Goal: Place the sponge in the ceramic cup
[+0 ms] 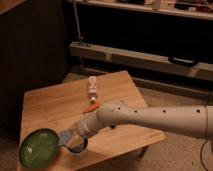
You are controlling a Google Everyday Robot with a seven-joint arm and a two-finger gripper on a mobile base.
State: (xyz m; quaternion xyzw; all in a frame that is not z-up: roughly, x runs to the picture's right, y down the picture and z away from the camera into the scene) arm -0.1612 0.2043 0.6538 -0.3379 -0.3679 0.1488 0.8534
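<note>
Gripper (68, 139) seemingly above the ceramic cup (80, 146), just right of the plate (37, 149).

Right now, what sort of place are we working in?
Likely a lab or workshop rather than a kitchen: a small wooden table stands on speckled carpet, with dark metal shelving behind it. The tool is over the table's near corner, beside the green plate.

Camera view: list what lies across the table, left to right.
Green plate → gripper, low at the table's near edge, right at the ceramic cup → small bottle, farther back.
</note>
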